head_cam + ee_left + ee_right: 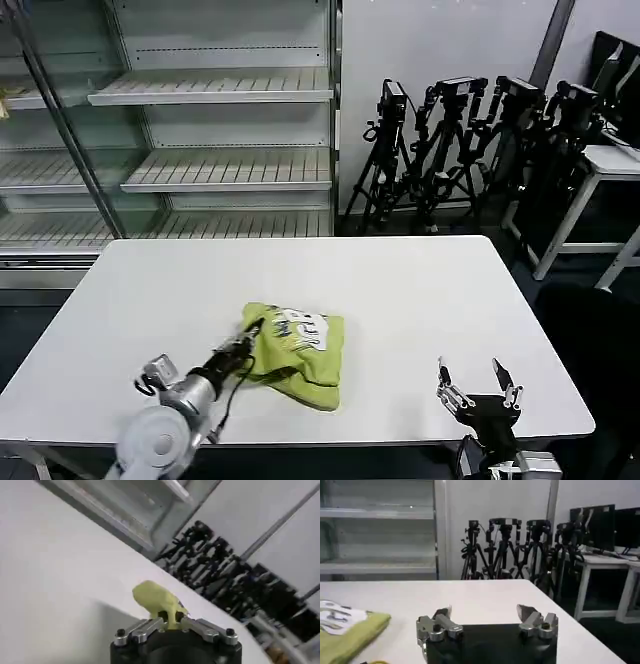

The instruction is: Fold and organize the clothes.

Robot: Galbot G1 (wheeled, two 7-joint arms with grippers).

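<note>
Head view: left pincer (247, 345) grips folded shirt (300, 352) on table (400, 290)

A plain white table (400, 300) with a smooth rectangular top carries the work. One thing lies directly on it: a lime yellow-green shirt (300, 350), bunched into a rough folded heap near the front edge, somewhat left of the middle, with its white-and-dark print facing up toward the far side. In the right wrist view the shirt (345, 630) lies partly on the tabletop (480, 600), a folded edge toward the camera.
</note>
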